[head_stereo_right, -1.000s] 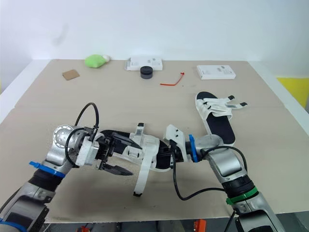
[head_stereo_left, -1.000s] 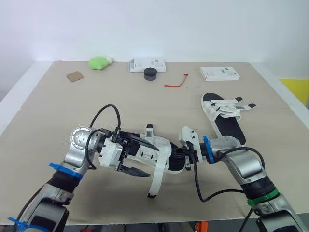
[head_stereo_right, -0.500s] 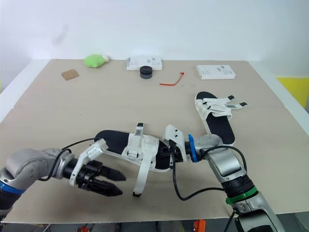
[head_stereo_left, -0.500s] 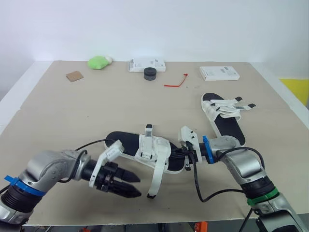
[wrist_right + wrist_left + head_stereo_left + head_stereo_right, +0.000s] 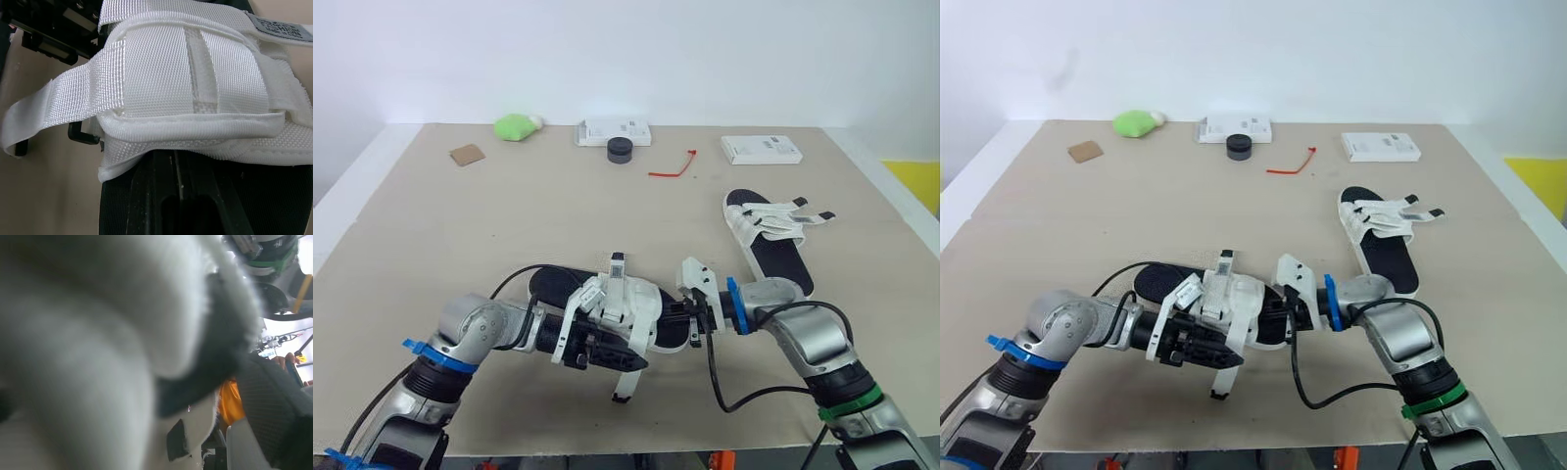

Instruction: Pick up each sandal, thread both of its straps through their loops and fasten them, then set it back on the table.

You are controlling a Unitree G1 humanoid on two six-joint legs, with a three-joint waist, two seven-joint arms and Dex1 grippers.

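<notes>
Back at the shoe comes the left gripper [image 5: 599,351], which half a second ago hung off toward the near-left edge of the beige table [image 5: 509,215]. It now sits at the loose white strap of the near sandal [image 5: 631,302], a black-soled sandal.

From the head views, the right arm reaches in from the right, forearm low, and the right gripper [image 5: 693,318] is clamped on the near sandal's right end. The left forearm lies almost level, pointing right along the sole. One loose strap [image 5: 628,372] hangs down toward the table, so by my reading this shoe is not yet fastened. The far sandal [image 5: 773,250], black-soled with white straps, lies flat on the table toward the right. Its strap ends splay outward (seemingly also undone). Most of the task looks left to do.

Up close in the left wrist view there is mostly blurred white webbing pressed near the lens. Whether that gripper is open or closed I cannot tell.

Looking along the sole, the right wrist view shows the broad white strap panel with a free strap end curling off beside a small black loop [image 5: 80,134], unthreaded as far as I can judge.
</notes>
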